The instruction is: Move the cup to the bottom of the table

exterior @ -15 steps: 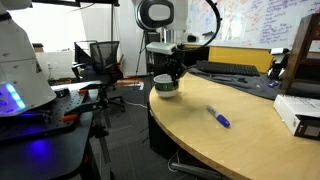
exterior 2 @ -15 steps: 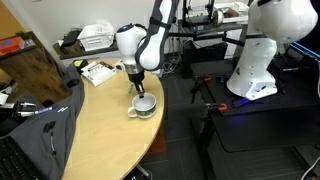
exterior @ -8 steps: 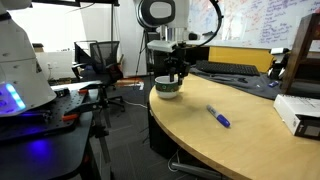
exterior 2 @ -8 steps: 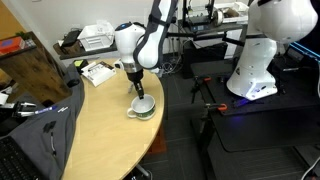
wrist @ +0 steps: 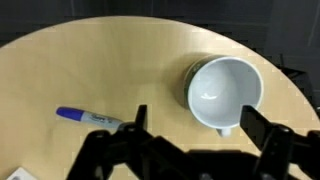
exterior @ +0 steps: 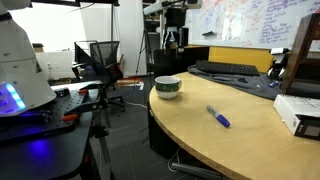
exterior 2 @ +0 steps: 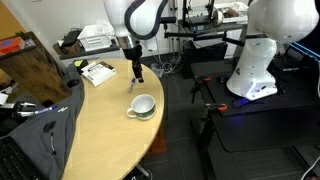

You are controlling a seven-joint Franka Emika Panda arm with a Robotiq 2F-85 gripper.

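Overhead, the hand [wrist: 195, 125] hangs spread open above the cup [wrist: 222, 92] on the table [wrist: 100, 70]

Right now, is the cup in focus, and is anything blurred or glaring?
Wrist view: cup and pen sharp, the gripper dark and out of focus in the foreground. In an exterior view: a blue light glows at the left edge; table evenly lit, no glare.

Even indoor light, faint shadows; all views soft, and the claw [wrist: 195, 135] blurs dark in the wrist view.
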